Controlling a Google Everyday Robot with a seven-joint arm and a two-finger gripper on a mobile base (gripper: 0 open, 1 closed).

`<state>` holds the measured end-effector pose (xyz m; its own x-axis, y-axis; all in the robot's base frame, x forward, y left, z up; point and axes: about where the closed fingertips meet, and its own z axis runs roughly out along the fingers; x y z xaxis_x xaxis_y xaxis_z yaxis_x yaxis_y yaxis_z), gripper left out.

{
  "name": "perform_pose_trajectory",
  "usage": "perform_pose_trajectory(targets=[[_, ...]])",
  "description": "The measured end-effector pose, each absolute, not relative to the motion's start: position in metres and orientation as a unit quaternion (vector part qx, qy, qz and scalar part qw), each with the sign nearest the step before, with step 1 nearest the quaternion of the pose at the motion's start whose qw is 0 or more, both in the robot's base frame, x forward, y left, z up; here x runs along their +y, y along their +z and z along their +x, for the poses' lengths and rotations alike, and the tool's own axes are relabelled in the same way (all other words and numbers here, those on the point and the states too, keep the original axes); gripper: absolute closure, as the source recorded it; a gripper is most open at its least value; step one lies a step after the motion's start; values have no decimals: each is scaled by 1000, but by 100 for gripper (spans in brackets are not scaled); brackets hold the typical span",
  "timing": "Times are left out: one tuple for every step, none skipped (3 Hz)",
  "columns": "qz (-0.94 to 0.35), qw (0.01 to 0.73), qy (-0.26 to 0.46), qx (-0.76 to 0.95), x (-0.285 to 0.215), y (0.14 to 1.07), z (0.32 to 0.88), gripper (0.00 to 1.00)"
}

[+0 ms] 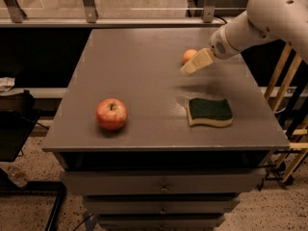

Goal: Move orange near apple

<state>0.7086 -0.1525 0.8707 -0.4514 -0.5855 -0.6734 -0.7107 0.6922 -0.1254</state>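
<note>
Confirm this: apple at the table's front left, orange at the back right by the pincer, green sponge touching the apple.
Wrong in one respect: the camera view shows the green sponge at the front right of the table, well apart from the apple at front left. The rest holds: orange at the back right, pincer close beside it.
</note>
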Motion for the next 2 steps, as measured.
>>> perform_pose_trajectory(targets=[[-374,360,94,850,-149,863,720,0],[-369,360,100,851,-146,856,728,0]])
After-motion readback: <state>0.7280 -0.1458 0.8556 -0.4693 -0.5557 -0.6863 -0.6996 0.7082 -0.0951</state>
